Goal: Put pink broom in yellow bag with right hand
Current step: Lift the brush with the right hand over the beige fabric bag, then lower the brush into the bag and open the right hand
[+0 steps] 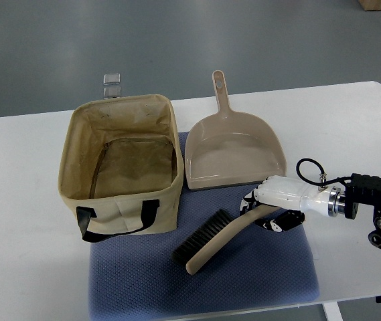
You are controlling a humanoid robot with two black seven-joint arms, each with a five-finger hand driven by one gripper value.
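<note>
The broom (220, 239) is a beige-pink hand brush with dark bristles, lying slantwise on the blue mat (257, 281), bristles toward the lower left. My right hand (267, 210) comes in from the right edge and its fingers are curled around the upper end of the brush handle. The yellow bag (167, 200) is an open tan fabric bin with black handles, standing left of the brush with its inside empty. The left hand does not show.
A matching pink dustpan (234, 150) lies behind the brush, handle pointing away, right next to the bag. The white table (23, 234) carries everything. A small metal clip (112, 83) sits beyond the table's far edge.
</note>
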